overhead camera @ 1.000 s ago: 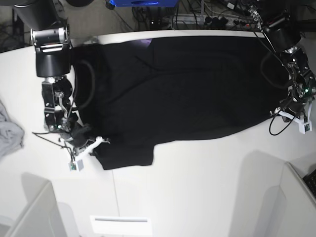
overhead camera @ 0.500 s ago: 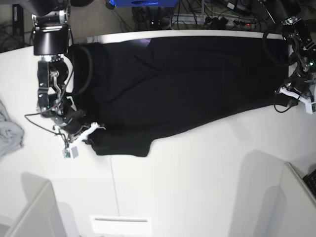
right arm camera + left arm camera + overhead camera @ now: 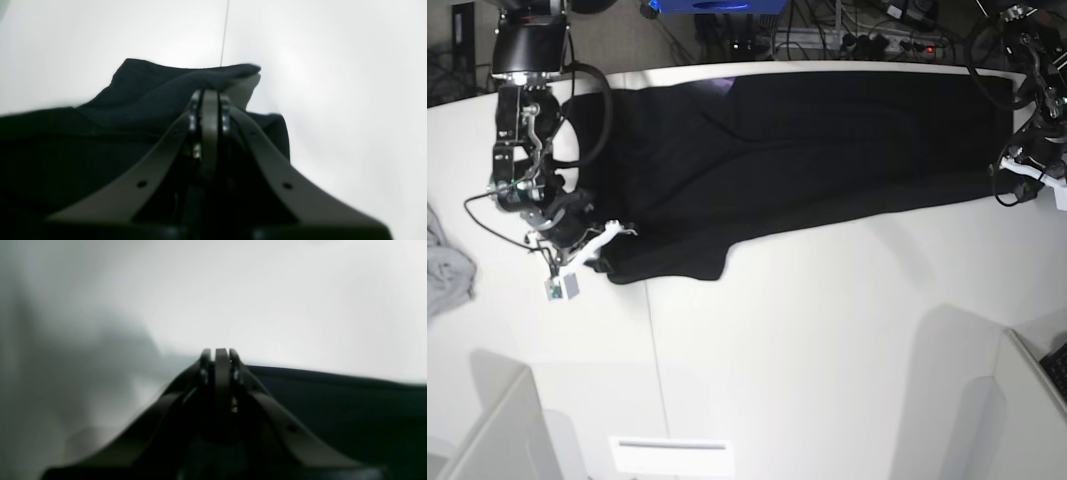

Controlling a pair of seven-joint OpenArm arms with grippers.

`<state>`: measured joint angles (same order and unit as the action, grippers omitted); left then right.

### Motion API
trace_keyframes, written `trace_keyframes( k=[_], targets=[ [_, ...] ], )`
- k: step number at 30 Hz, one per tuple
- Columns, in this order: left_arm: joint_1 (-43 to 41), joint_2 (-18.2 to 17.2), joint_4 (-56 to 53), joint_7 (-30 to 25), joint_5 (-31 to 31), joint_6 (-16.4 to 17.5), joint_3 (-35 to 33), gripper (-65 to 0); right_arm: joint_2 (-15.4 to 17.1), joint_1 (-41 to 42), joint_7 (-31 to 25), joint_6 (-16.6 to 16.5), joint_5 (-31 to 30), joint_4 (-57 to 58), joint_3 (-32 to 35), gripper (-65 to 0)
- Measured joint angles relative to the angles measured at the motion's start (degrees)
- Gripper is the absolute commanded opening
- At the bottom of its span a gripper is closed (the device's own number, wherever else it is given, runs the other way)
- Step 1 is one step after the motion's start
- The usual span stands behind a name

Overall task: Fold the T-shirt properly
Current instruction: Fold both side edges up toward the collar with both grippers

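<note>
Both arms are carrying the near edge of the T-shirt (image 3: 797, 160) toward the far side of the tabletop (image 3: 827, 350): a second ago that hem ran from low on the base view's left up to the right end, and now it sits noticeably farther back, with more bare white surface showing in front of it. The sleeve flap at the near left has also drawn in and sits higher than it did.

The shirt lies stretched lengthwise along the back of the tabletop, a long dark band, its near edge slanting from the lower left corner up to the right end. No print is visible from here, just black fabric.

The right end effector (image 3: 599, 243) is at the shirt's near left corner, its fingers pressed together on the cloth; the wrist view shows a lifted fold of fabric pinched just ahead of the tips. The left end effector (image 3: 1027, 165) is at the far right end, fingers together too, with the black edge right beside them, though I can't tell for sure that it has cloth in its grip.

By my reading this is an early lengthwise fold in progress: one long edge is being brought over, nothing is laid flat yet, and the crosswise folds all remain.

A small grey cloth (image 3: 447, 270) sits at the left edge, untouched.
</note>
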<state>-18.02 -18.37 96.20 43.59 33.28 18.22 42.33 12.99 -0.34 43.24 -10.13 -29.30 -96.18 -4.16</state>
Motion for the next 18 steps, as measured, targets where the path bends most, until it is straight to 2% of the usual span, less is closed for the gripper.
trace_keyframes(
  k=[3, 9, 18],
  targets=[
    [-1.1, -0.1, 1.7, 0.0, 0.2, 0.0, 0.0, -65.0, 0.0, -2.8, 0.2, 0.0, 0.2, -2.7, -0.1, -65.0],
    [-4.3, -0.2, 1.9, 0.0, 0.4, 0.0, 0.0, -65.0, -1.3, -9.8, 0.7, 0.0, 0.2, -9.4, -5.5, -65.0],
    [-7.9, -0.3, 8.0, 0.0, 0.7, -0.2, 0.0, -65.0, -2.4, -13.3, 8.0, -0.4, -0.2, -16.9, -9.2, -65.0]
  ],
)
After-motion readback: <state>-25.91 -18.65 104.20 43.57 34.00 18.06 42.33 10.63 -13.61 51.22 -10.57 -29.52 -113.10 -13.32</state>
